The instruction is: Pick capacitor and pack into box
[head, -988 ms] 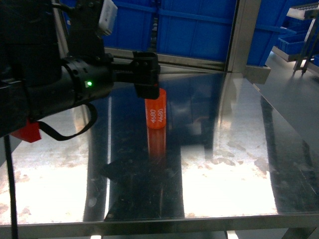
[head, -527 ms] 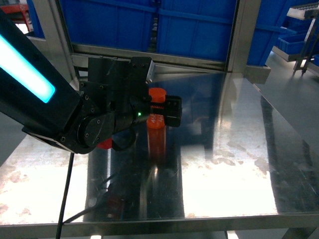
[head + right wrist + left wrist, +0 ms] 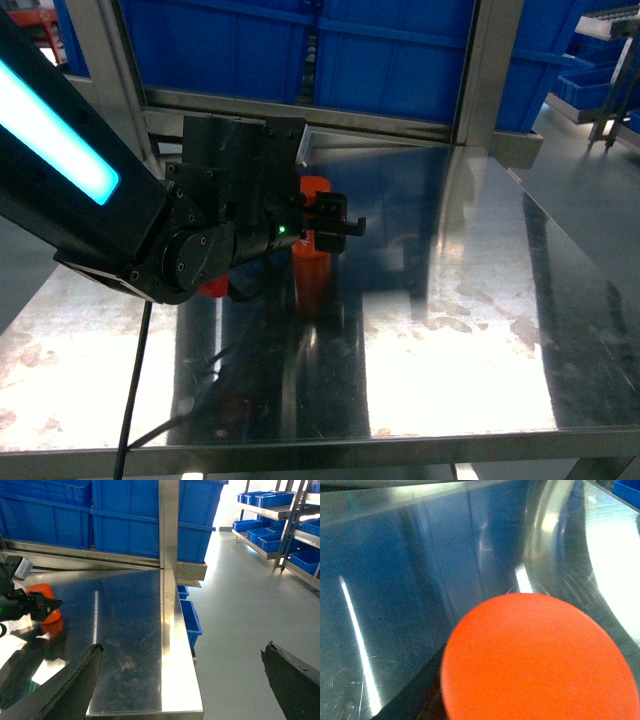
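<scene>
Steel table [image 3: 450, 330] reflective, scuffed; blue crates [image 3: 300, 45] stacked behind; capacitor [image 3: 313, 240] upright.

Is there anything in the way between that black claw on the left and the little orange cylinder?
Nothing visible. The left gripper is already at the capacitor, its jaws around the upper part, and only bare steel table surrounds it. The box is not in view.

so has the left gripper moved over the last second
Yes. The left gripper dropped from the top of the capacitor to clamp around its side, closer to the blue bins behind.
</scene>
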`<state>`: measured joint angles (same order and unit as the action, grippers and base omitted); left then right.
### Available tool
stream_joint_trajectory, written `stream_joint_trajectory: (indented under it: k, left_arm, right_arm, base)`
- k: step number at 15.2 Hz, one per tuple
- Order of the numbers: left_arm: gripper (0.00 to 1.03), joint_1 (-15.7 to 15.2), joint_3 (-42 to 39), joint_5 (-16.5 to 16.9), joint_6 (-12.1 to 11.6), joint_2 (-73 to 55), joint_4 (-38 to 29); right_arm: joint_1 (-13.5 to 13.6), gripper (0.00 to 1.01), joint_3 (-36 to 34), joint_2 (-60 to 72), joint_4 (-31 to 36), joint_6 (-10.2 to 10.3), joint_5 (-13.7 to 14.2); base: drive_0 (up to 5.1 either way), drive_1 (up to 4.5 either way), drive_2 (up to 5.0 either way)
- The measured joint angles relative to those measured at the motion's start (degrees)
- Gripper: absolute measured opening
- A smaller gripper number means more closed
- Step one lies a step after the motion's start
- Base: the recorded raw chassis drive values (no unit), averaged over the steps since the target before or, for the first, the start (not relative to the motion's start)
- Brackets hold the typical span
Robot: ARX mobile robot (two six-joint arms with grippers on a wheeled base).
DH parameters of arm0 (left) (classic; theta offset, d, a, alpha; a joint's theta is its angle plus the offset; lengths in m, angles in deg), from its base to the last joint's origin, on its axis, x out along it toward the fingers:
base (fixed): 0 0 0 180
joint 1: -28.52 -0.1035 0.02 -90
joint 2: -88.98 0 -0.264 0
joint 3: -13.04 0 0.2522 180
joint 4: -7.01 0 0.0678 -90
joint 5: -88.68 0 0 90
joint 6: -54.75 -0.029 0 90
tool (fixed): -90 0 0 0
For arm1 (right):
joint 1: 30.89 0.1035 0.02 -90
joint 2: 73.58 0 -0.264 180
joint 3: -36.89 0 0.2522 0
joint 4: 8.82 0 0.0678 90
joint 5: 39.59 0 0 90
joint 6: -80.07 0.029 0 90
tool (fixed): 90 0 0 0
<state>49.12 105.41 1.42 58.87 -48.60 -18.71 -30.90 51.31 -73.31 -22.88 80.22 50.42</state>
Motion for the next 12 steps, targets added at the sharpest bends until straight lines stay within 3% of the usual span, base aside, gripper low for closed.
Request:
stream_joint_trajectory:
  k: [1,5,10,12]
  left_arm:
    - [0.46,-0.02,-0.83,0.02,0.02,0.48,-0.17]
    - [0.44,-2.03,-11.23,0.48,1.81,10.01,-4.57]
    - [0.44,-11.56,-39.63,3.41,0.92,39.21,-21.33]
    - [0.44,-16.37,-50.01,5.33,1.51,51.69,-19.87]
  right_arm:
    - [0.00,0.98,0.00,0.00,0.02,0.00,0.00]
    - [0.00,0.98,0.00,0.00,0.00,0.00,0.00]
    - [0.00,0.98,0.00,0.00,0.00,0.00,0.00]
    - [0.00,0.98,0.00,0.00,0.00,0.00,0.00]
  base:
    - [0.0,0.00,0.0]
    - [0.0,0.00,0.0]
    - [0.0,0.00,0.0]
    - [0.0,0.00,0.0]
